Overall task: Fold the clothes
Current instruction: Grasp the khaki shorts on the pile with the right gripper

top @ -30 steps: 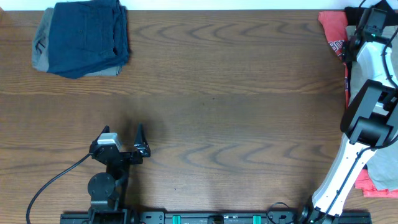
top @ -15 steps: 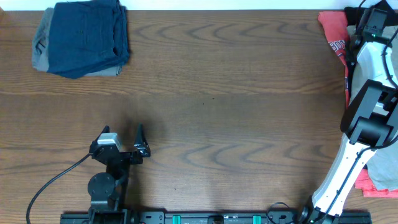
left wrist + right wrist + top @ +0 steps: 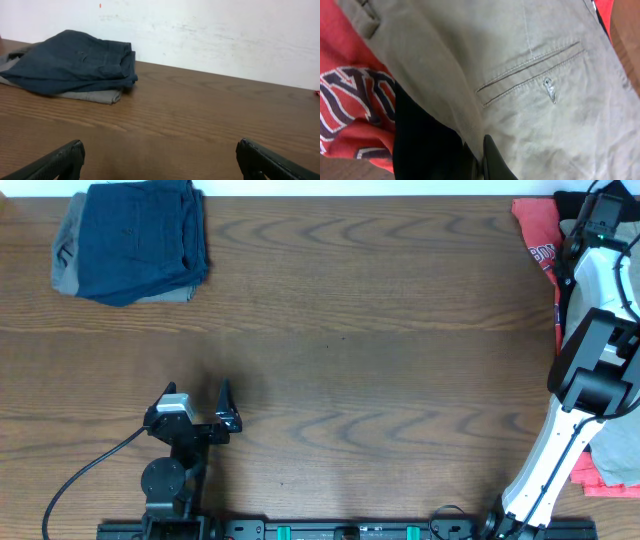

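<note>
- The wooden table fills the overhead view, and its middle is bare wood.
- The white right arm runs along the table's right edge, from the near side to the far right corner.
- A navy-blue folded garment lies at the table's far left corner, on top of a grey piece that shows beneath it.
- The khaki shorts lie in the heap at the table's far right corner. They are wrinkled, with a stitched pocket seam facing up, and they rest over the other clothes there.
- A red printed shirt sits in the same corner, partly under the shorts.
- A black shirt shows between the red shirt and the shorts.
- The left gripper hovers over the table's near left part. Its fingers are spread wide with nothing between them, and it faces the navy garment.
- The right gripper is down at the far right corner. Its fingers are pressed together and pinch a fold at the shorts' edge beside the black shirt.
</note>
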Robot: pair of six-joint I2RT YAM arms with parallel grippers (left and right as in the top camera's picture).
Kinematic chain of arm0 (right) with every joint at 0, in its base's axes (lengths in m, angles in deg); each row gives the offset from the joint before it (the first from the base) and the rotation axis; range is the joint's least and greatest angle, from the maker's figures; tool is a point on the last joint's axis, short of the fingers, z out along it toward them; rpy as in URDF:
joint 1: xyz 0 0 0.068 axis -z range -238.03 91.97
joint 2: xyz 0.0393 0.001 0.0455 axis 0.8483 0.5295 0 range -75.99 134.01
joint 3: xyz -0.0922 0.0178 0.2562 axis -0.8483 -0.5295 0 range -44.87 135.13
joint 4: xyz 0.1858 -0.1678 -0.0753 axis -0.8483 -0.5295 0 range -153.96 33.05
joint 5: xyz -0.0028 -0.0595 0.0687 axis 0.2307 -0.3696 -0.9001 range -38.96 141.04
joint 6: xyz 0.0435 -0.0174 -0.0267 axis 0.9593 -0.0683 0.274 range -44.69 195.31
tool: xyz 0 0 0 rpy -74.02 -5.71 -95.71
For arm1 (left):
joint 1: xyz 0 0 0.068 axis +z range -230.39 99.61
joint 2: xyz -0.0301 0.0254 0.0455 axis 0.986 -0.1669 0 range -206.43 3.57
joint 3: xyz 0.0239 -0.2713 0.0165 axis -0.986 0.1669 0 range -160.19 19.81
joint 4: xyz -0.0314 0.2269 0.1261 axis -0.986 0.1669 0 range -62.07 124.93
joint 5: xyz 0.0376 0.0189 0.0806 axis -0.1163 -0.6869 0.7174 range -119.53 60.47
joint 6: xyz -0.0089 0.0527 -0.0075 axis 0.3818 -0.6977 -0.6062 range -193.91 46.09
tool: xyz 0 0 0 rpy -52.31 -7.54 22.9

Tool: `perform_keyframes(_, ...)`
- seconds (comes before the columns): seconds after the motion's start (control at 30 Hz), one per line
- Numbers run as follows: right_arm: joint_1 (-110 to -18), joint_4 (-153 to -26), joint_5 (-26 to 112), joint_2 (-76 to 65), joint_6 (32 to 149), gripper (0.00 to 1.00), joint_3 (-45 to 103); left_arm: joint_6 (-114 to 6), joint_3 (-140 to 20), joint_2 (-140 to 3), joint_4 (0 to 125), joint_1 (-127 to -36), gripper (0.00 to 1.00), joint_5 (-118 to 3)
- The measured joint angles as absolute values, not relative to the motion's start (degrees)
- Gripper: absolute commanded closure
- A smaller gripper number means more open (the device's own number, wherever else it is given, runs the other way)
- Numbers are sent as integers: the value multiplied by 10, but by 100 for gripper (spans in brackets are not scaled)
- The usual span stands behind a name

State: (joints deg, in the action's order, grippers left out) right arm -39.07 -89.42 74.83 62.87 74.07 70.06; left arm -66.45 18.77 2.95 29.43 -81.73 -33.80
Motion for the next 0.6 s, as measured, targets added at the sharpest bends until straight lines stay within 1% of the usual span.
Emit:
perform_keyframes(0.2, -388, -909, 749, 605, 777, 99, 700, -664, 188, 30, 294, -817, 2, -338)
perform_keyframes(0.6, -391, -952, 759, 493, 808, 99, 700, -664, 188, 30, 294, -817, 2, -338)
